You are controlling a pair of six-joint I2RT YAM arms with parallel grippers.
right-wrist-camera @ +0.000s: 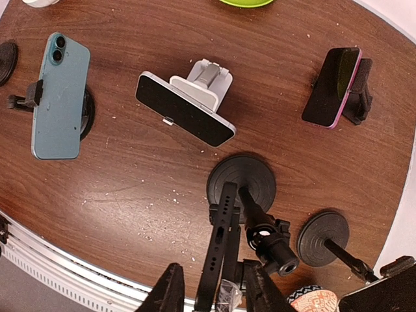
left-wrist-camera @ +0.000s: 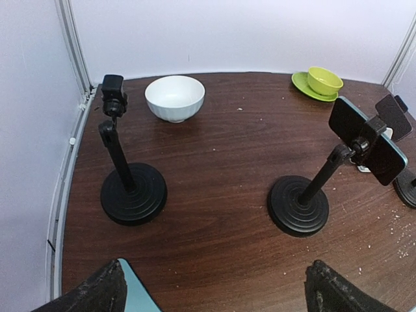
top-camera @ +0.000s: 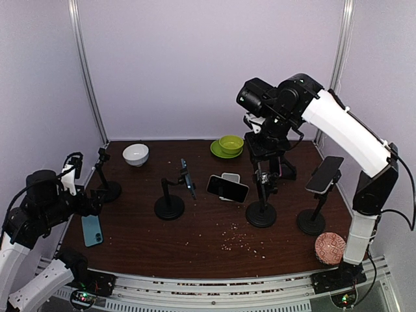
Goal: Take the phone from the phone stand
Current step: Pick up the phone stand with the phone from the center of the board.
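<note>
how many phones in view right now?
6. Flat teal phone by the left gripper; clamped teal phone on the centre-left stand; white-stand phone; black phone inside the right gripper; pink phone further back, mostly hidden from the top view; dark phone on the far-right stand.

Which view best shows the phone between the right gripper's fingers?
Right wrist: the phone is edge-on between the fingers, next to its stand. The top view has the right gripper covering most of it; the left wrist view misses it.
</note>
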